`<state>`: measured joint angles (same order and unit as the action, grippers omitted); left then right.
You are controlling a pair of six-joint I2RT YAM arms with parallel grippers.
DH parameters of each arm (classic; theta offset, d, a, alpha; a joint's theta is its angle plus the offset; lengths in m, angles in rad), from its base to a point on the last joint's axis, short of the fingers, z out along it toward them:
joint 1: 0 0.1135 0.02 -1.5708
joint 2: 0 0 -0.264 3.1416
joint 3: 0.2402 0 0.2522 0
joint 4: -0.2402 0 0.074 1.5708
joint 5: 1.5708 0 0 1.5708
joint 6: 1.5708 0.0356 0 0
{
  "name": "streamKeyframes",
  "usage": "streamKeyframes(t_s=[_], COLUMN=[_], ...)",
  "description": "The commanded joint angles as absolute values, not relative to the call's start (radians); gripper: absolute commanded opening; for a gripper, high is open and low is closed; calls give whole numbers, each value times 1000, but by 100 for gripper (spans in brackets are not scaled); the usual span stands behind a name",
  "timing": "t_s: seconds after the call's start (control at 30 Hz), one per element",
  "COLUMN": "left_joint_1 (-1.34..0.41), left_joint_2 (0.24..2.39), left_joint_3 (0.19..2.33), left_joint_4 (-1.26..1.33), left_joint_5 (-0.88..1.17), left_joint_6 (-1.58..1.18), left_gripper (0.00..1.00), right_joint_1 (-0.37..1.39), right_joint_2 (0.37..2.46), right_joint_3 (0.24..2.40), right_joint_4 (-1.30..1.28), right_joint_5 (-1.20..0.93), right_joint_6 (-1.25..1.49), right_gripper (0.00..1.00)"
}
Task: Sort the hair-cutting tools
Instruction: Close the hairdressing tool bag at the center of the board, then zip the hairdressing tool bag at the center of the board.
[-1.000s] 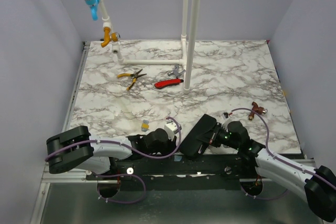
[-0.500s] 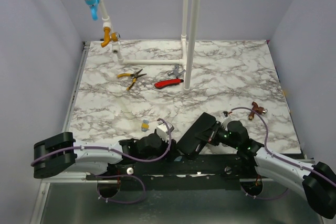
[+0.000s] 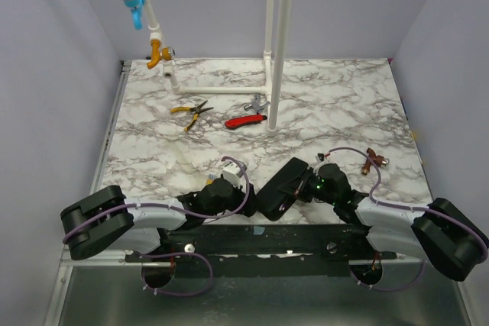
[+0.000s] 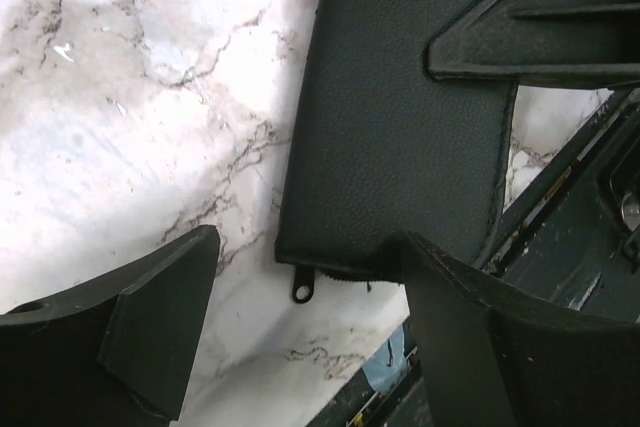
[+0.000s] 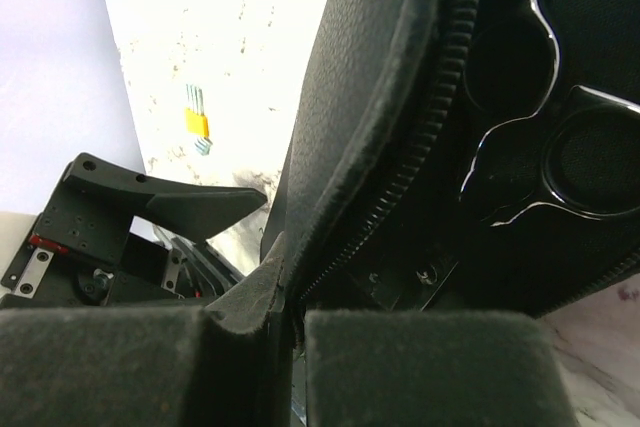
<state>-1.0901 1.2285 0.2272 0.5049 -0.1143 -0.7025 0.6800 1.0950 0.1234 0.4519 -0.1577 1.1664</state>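
Note:
A black zippered case (image 3: 281, 187) lies near the table's front edge, its lid lifted. My right gripper (image 5: 285, 322) is shut on the lid's edge beside the zipper teeth (image 5: 440, 107). Inside the case, glossy black loops shaped like scissor handles (image 5: 560, 147) show; no other hair-cutting tools are visible. In the top view my right gripper (image 3: 307, 187) sits at the case's right side. My left gripper (image 4: 310, 247) is open, its fingers either side of the case's near corner and the zipper pull (image 4: 302, 292), with nothing held. In the top view the left gripper (image 3: 246, 192) is just left of the case.
Yellow-handled pliers (image 3: 191, 112), a red-handled tool (image 3: 244, 121) and a small grey piece (image 3: 256, 102) lie at the back by the white pipes (image 3: 276, 43). A brown item (image 3: 373, 159) sits right. A small yellow and grey item (image 5: 197, 122) lies left of the case.
My left gripper has opened and come in close to the case's left side. The right arm has swung the case slightly left and away from the front edge.

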Motion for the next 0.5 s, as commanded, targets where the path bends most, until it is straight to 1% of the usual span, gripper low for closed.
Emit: streamKeyframes(t_s=[0.0, 0.03, 0.07, 0.13, 0.17, 0.23, 0.37, 0.47], left_joint_1=[-1060, -1060, -1059, -1057, -1057, -1055, -1054, -1054], left_joint_2=[1308, 1322, 1333, 1354, 1365, 1384, 1410, 1416], left_joint_3=[296, 310, 319, 330, 337, 348, 366, 365], left_joint_4=[536, 532, 531, 540, 540, 534, 522, 520], left_joint_5=[-42, -40, -41, -42, -47, -61, -88, -110], left_joint_6=[-660, -655, -654, -657, -660, -669, -689, -704], left_gripper=[75, 75, 74, 74, 73, 72, 71, 71], right_joint_1=[668, 669, 669, 668, 669, 669, 668, 668], right_joint_2=[1165, 1174, 1183, 1186, 1183, 1176, 1171, 1165], right_joint_3=[180, 182, 180, 167, 159, 152, 152, 158], right_joint_4=[534, 536, 540, 545, 548, 540, 517, 467], right_joint_5=[-146, -163, -181, -205, -217, -243, -293, -323], right_joint_6=[1139, 1142, 1144, 1153, 1156, 1157, 1161, 1164], right_gripper=[3, 12, 23, 38, 44, 52, 53, 50])
